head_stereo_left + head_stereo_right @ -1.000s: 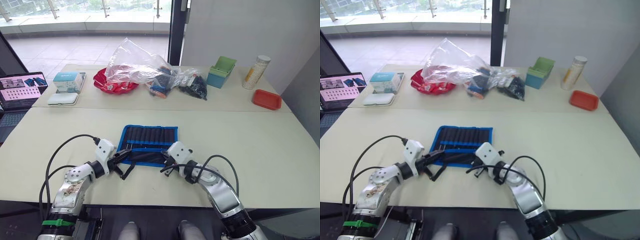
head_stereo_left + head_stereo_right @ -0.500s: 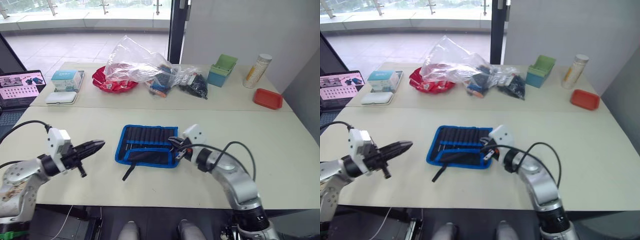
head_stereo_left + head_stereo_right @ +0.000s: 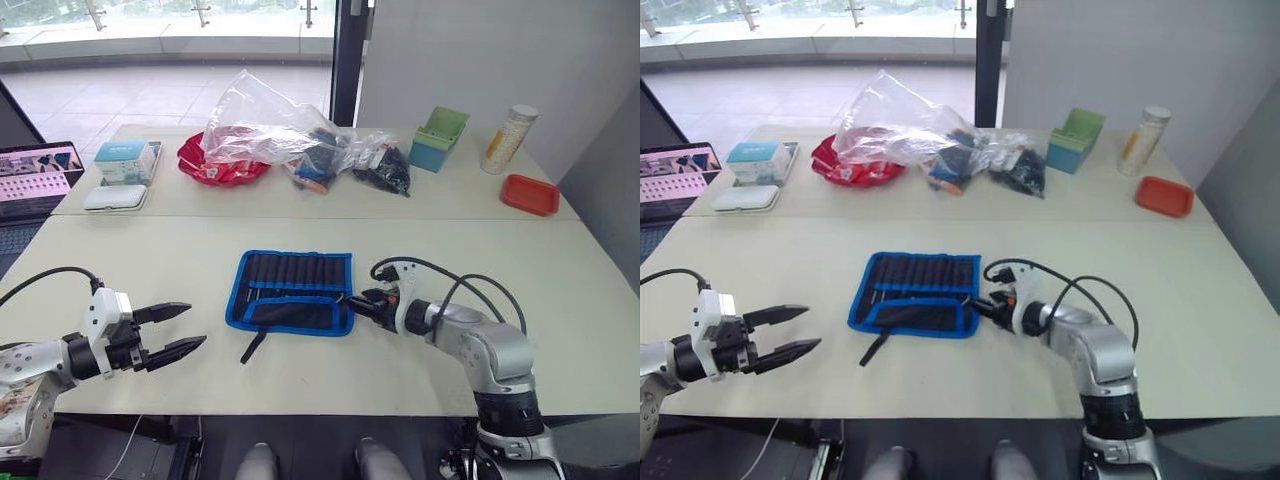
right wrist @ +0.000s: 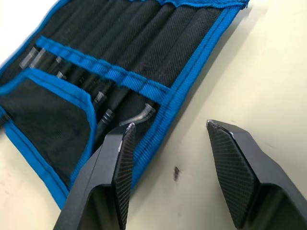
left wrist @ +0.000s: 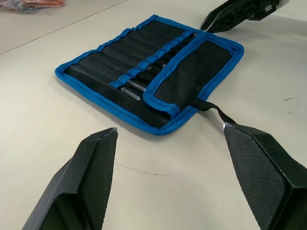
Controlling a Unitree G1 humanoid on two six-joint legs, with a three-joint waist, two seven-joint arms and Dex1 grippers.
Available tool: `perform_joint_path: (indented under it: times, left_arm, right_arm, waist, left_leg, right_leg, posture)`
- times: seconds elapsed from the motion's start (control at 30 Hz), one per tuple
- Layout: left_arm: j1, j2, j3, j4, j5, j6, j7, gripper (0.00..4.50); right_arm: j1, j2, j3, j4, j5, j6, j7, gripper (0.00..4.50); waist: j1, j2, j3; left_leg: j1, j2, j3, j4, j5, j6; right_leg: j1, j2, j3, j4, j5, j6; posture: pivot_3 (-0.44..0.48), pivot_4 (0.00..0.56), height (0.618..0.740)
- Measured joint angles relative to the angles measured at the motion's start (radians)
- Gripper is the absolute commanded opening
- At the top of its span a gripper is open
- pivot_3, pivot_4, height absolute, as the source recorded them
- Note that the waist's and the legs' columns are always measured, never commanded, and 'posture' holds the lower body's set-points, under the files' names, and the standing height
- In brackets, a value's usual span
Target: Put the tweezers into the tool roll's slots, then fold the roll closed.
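We find the tool roll (image 3: 292,293) lying flat on the pale surface (image 3: 560,300), between our two arms, its near flap already folded up over the lower part of the slots (image 5: 144,62). The tweezers (image 4: 103,103) sit in the pockets, their clear-capped tips poking out just above the flap's blue edging. The black strap (image 3: 257,342) trails off the near edge onto the surface.

Our left gripper (image 3: 170,332) hangs well apart from the roll, fingers spread wide, holding nothing. Our right gripper (image 3: 362,299) sits just at the roll's right edge, also parted and empty, one finger (image 4: 112,177) over the blue border.

We judge the roll to be light, soft fabric that will flop and slide on the smooth surface unless one side is pinned. The stiffened blue edging looks like the firmest place to pinch. The tweezers are slim and could slip out if the roll is lifted with the pocket mouths tipped downward, so we would fold it low, close to the surface.
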Motion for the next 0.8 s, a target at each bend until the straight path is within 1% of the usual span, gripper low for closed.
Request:
perform_joint_path:
  times: [0.1, 0.3, 0.4, 0.63, 0.8]
  left_arm:
    - [0.005, -0.002, -0.001, -0.002, -0.001, 0.012, 0.007, 3.74]
    - [0.007, -0.002, -0.001, -0.007, -0.003, 0.016, 0.01, 3.74]
    - [0.007, -0.002, -0.001, -0.01, -0.003, 0.016, 0.011, 3.74]
    - [0.008, -0.008, -0.001, -0.01, -0.003, 0.016, 0.016, 3.74]
    - [0.008, -0.009, -0.001, -0.01, -0.003, 0.016, 0.02, 3.74]
  right_arm:
    - [-0.006, 0.009, -0.011, 0.017, 0.02, 0.008, -0.012, 2.51]
    - [-0.031, 0.085, -0.061, 0.053, 0.078, 0.052, -0.037, 2.51]
    - [-0.034, 0.116, -0.066, 0.055, 0.099, 0.069, -0.054, 2.51]
    - [-0.044, 0.118, -0.083, 0.074, 0.127, 0.074, -0.075, 2.51]
    - [-0.042, 0.099, -0.1, 0.075, 0.147, 0.075, -0.088, 2.51]
  waist:
    - [-0.002, 0.0, 0.0]
    - [-0.006, 0.0, 0.0]
    - [-0.006, 0.0, 0.0]
    - [-0.002, 0.0, 0.0]
    - [0.0, 0.0, 0.0]
  left_leg:
    - [0.001, 0.0, 0.0, -0.001, 0.0, 0.0]
    - [0.001, 0.0, 0.0, -0.001, 0.0, 0.0]
    - [0.001, 0.001, 0.0, -0.002, 0.0, 0.0]
    - [0.001, 0.0, 0.0, -0.002, 0.0, 0.0]
    - [0.001, 0.0, 0.0, -0.002, 0.0, 0.0]
  right_leg:
    - [0.0, 0.0, 0.0, 0.0, 0.0, 0.0]
    - [0.0, 0.0, 0.0, 0.0, 0.0, 0.0]
    - [-0.001, 0.0, 0.0, 0.0, 0.0, 0.0]
    - [0.0, 0.0, 0.0, 0.0, 0.0, 0.0]
    - [0.0, 0.0, 0.0, 0.0, 0.0, 0.0]
  posture:
    - [0.0, 0.15, 0.74]
    - [0.0, 0.15, 0.74]
    - [0.0, 0.15, 0.74]
    - [0.0, 0.15, 0.74]
    - [0.0, 0.15, 0.74]
